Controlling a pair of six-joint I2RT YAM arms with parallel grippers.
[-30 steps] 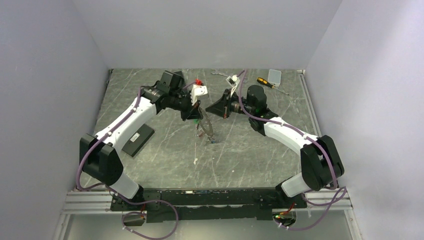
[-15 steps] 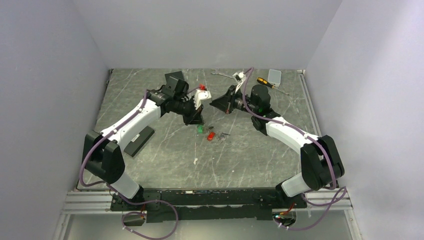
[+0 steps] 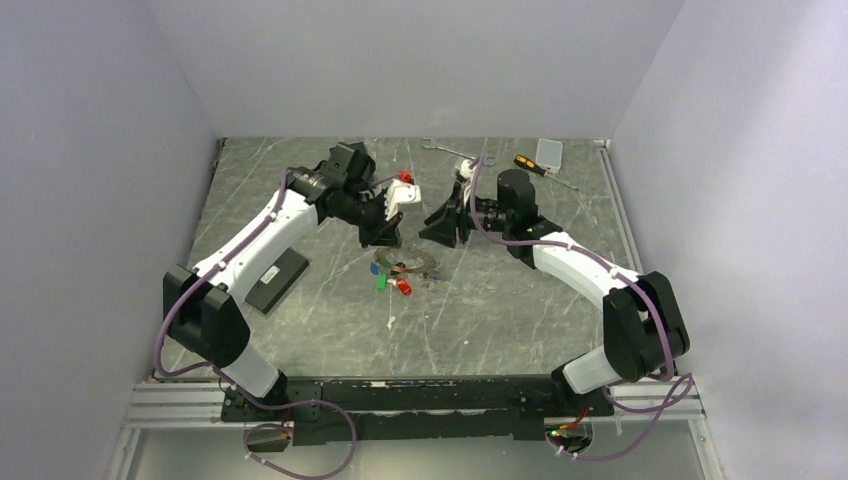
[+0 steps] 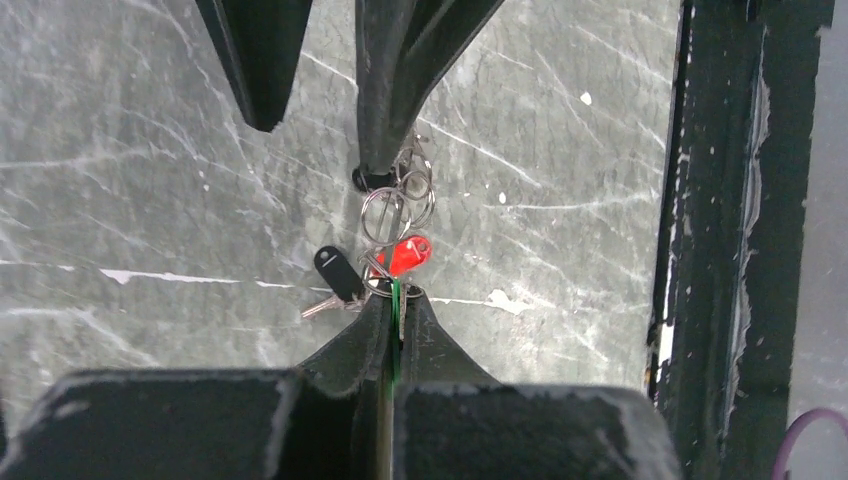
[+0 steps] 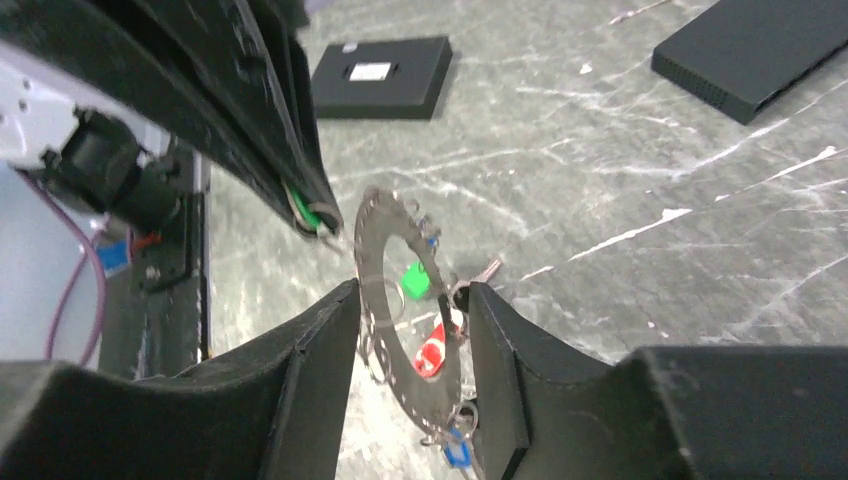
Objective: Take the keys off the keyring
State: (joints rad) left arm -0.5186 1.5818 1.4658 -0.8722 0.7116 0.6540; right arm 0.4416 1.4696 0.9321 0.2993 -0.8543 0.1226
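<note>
- The keyring (image 5: 375,260) is found over the middle of the tabletop (image 3: 480,320), seen upright in the right wrist view. Whether its lower edge rests on the tabletop cannot be told.
- The keys (image 4: 322,305) are seen gathered in one cluster right at the keyring. A green tag (image 5: 415,280), a red tag (image 4: 405,254) and a blue tag (image 5: 456,450) hang against its band, and a dark tag (image 4: 337,270) lies just beside the red one.
- Small split rings are seen linking the tags and the keyring, so the keys are judged to be threaded on it.
- No key is seen lying apart from the keyring, so no removal can be counted as done. By this judgement the whole task is left.
- The right fingers (image 5: 320,350) are held open, with the keyring just beyond their tips and the gap between them empty. Whether either finger touches the band cannot be told.
- The left fingers (image 4: 430,345) are pressed together just above the keyring, with a green sliver (image 4: 396,318) pinched between them. It is taken to be part of a tag, though that cannot be confirmed. Whether the keyring's band is caught in the same pinch cannot be told either.
- What is left is judged to be a firm hold on the keyring by one arm, then each key worked along the band to its opening and slipped off.
- A flat black box (image 3: 276,279) lies well to the left of the keyring and plays no part.
</note>
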